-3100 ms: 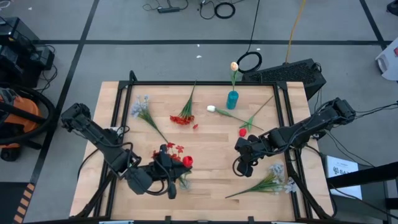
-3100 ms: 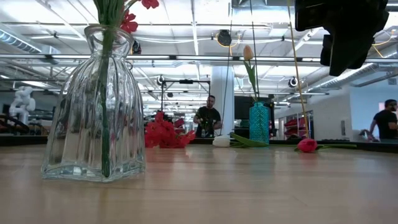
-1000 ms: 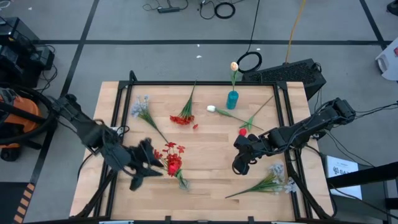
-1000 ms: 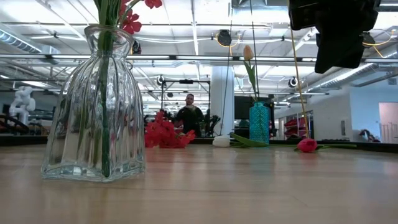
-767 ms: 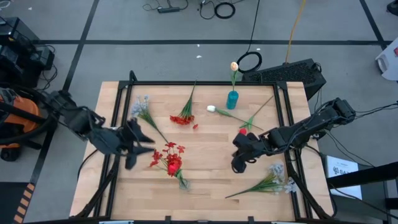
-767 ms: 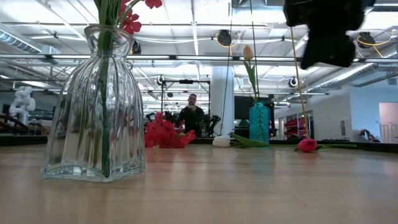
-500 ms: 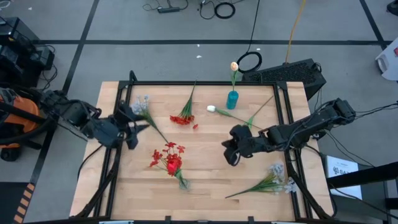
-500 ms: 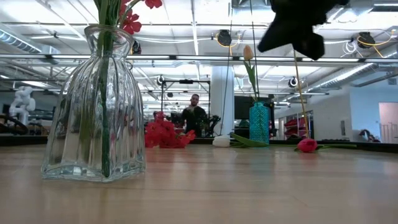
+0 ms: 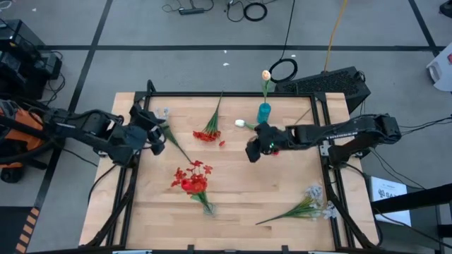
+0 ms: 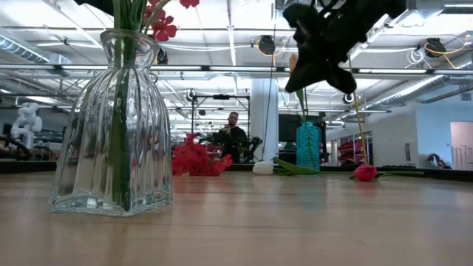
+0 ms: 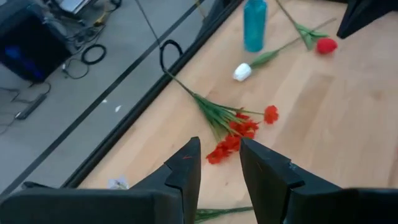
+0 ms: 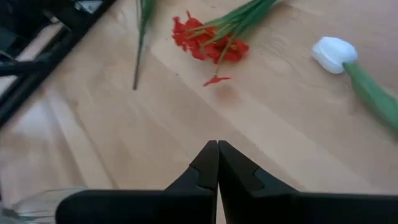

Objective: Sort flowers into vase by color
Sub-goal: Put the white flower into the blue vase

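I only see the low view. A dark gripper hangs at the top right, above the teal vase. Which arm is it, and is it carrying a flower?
Observer: It's the right gripper. Its wrist view shows the fingers shut with nothing between them.
Operator: Where is the other one?
Observer: The left gripper is by the table's left edge, beside a pale lavender spray. Its fingers are apart and empty.
Operator: Any flowers lying outside my frame?
Observer: Yes, a second pale spray with green leaves lies flat on the wooden table, on the right arm's side.
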`<state>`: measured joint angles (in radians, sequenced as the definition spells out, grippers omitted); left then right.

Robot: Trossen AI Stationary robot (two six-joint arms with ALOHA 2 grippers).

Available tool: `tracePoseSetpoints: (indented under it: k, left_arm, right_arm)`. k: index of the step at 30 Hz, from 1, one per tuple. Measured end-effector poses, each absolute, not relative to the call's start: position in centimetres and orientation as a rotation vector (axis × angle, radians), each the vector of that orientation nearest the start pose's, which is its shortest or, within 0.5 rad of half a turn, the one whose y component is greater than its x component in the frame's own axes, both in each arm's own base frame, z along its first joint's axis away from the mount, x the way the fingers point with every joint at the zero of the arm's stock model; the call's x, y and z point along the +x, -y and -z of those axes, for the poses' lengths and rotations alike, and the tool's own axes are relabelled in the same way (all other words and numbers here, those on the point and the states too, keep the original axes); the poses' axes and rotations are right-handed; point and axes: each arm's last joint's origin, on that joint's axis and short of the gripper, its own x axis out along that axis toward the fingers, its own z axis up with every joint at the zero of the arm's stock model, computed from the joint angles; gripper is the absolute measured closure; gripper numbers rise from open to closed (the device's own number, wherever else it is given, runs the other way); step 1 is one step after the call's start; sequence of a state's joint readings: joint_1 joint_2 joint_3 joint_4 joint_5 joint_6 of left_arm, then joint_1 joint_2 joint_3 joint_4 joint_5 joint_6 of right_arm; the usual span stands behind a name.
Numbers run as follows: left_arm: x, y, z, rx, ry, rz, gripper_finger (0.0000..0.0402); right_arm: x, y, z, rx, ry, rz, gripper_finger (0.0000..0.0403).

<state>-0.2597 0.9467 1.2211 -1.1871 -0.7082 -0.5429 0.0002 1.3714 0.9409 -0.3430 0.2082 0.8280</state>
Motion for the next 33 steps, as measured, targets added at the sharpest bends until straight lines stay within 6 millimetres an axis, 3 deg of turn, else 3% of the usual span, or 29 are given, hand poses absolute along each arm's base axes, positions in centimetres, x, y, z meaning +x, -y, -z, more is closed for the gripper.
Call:
tracePoseSetpoints:
  k: [8, 18, 23, 29, 33]
  left_arm:
    - [13.6, 0.7, -38.1, -0.158, -0.548, -0.673, 0.0286]
    - [14.2, -0.2, -38.4, -0.194, -0.496, -0.744, 0.0286]
    - [14.4, -0.5, -38.5, -0.213, -0.47, -0.761, 0.0286]
    - [14.5, -0.5, -38.6, -0.244, -0.448, -0.767, 0.0286]
    - [14.6, -0.5, -38.6, -0.266, -0.443, -0.773, 0.0286]
  right_arm:
    - [27.2, 4.8, -24.0, 0.545, -0.785, 0.509, 0.0391]
    - [25.2, 8.9, -22.6, 0.386, -1.001, 0.542, 0.0302]
    - [25.1, 9.2, -20.9, 0.263, -1.164, 0.468, 0.0271]
    - [24.2, 9.0, -18.8, 0.257, -1.403, 0.45, 0.0259]
    - [23.7, 9.1, -18.0, 0.254, -1.436, 0.474, 0.0259]
